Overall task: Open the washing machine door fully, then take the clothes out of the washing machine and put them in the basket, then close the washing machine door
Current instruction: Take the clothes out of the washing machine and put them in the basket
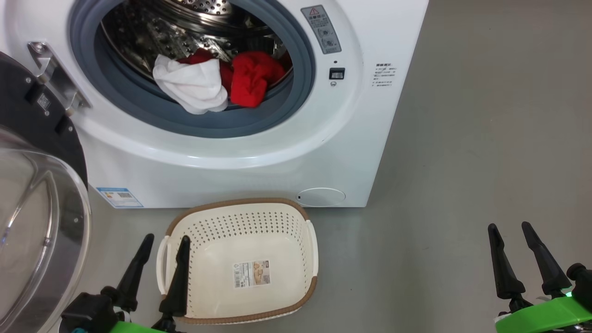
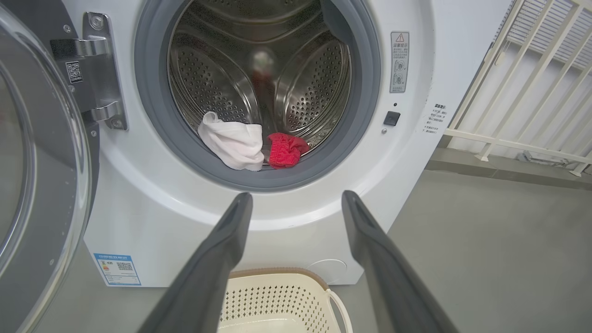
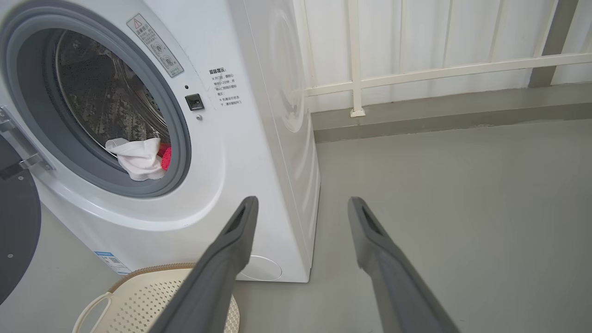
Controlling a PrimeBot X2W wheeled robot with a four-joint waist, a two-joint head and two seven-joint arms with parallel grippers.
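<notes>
The white washing machine [image 1: 259, 162] stands ahead with its door [image 1: 32, 222] swung wide to the left, glass bowl facing me. In the drum mouth lie the clothes: a white cloth [image 1: 192, 85] draped over the grey seal and red fabric [image 1: 252, 76] beside it, also seen in the left wrist view as white cloth [image 2: 233, 143] and red fabric [image 2: 284, 149]. The cream basket [image 1: 277, 222] sits on the floor below the drum, with nothing in it. My left gripper [image 1: 166, 240] is open at the basket's left rim. My right gripper [image 1: 511, 227] is open over bare floor, far right.
Grey floor [image 1: 485, 138] spreads to the right of the machine. A white railing [image 3: 416, 71] and a low ledge run behind it. The open door crowds the space at my left.
</notes>
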